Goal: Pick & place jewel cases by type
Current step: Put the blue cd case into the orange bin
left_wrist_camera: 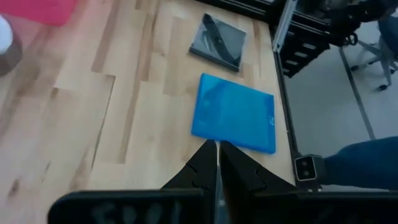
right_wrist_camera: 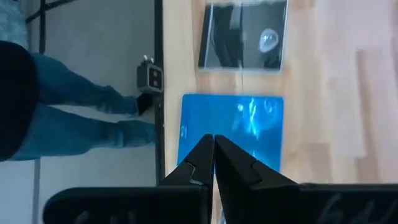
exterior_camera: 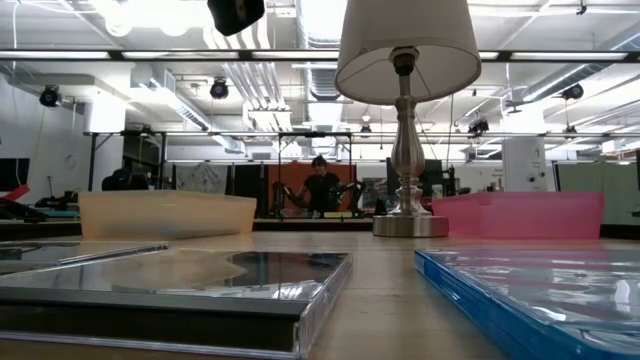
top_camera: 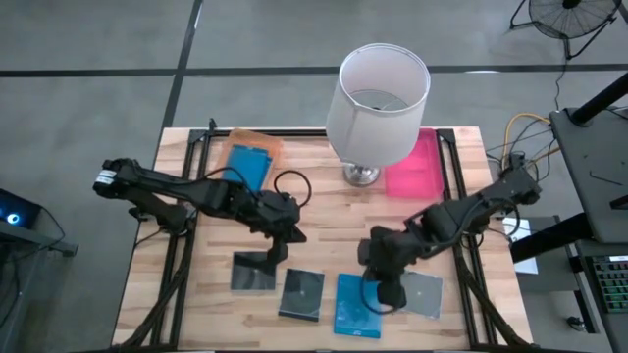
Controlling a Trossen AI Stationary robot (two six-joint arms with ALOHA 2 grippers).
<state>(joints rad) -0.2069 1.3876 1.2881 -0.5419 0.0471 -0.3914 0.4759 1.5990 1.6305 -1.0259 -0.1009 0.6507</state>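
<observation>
Both claws are closed and hold nothing. The left claw (top_camera: 283, 241) hangs over the middle of the table (top_camera: 324, 211), above the leftmost grey case. The right claw (top_camera: 388, 291) hangs near the front edge, between the blue jewel case (top_camera: 355, 306) and the right-hand grey case (top_camera: 424, 294).

**Step in hand (judged):** approach for the next pick; one blue case is left to sort.

1. Open the right claw wide before descending; shut fingers cannot straddle a flat case.
2. Align the fingers across the narrow side of the blue case, taking it by an edge.
3. Descend slowly; thin, smooth plastic is likely to slide on the wood.
4. Clear the lamp (top_camera: 378, 103) when carrying toward the trays.

**Task items:**

- Blue jewel case: flat, glossy, rectangular, lying at the front edge.
- A second blue case (top_camera: 248, 162) lies in the orange tray (top_camera: 265, 143) at the rear left.
- Three dark grey, clear-lidded square cases lie in the front row: left (top_camera: 253, 272), middle (top_camera: 301, 293), and right.
- The pink tray (top_camera: 417, 167) at the rear right appears empty.
</observation>
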